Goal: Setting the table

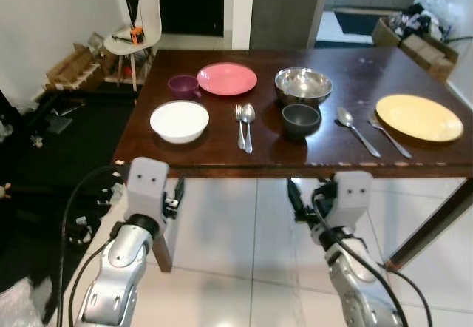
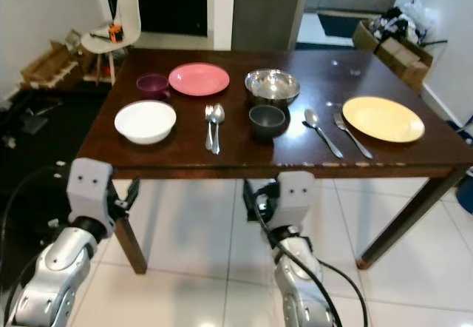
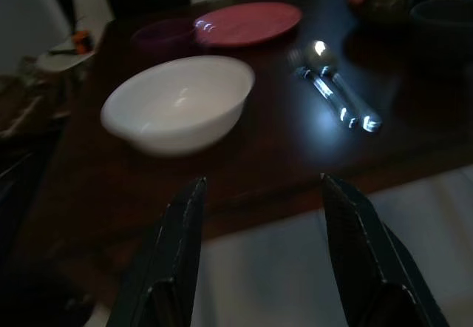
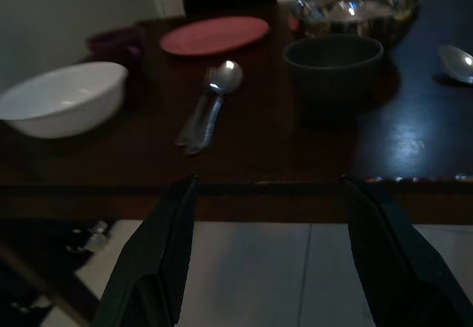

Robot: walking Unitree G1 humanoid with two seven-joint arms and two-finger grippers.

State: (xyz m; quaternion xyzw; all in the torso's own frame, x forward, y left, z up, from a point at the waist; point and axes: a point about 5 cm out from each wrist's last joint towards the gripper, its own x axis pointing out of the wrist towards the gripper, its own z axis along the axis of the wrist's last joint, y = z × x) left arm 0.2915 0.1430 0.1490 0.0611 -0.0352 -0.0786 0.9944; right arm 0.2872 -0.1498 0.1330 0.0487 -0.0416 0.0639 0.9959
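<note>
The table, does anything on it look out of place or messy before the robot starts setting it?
Nothing is spilled or broken. The layout is uneven, though: the pink plate has no cutlery beside it, since one fork and spoon pair lies between the white bowl and dark bowl. Only the yellow plate has a pair alongside.

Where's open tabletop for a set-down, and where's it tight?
Free: the far right stretch behind the yellow plate, and the near edge in front of the white bowl. Tight: the dark bowl sits close against the steel bowl; the purple cup crowds the pink plate.
</note>
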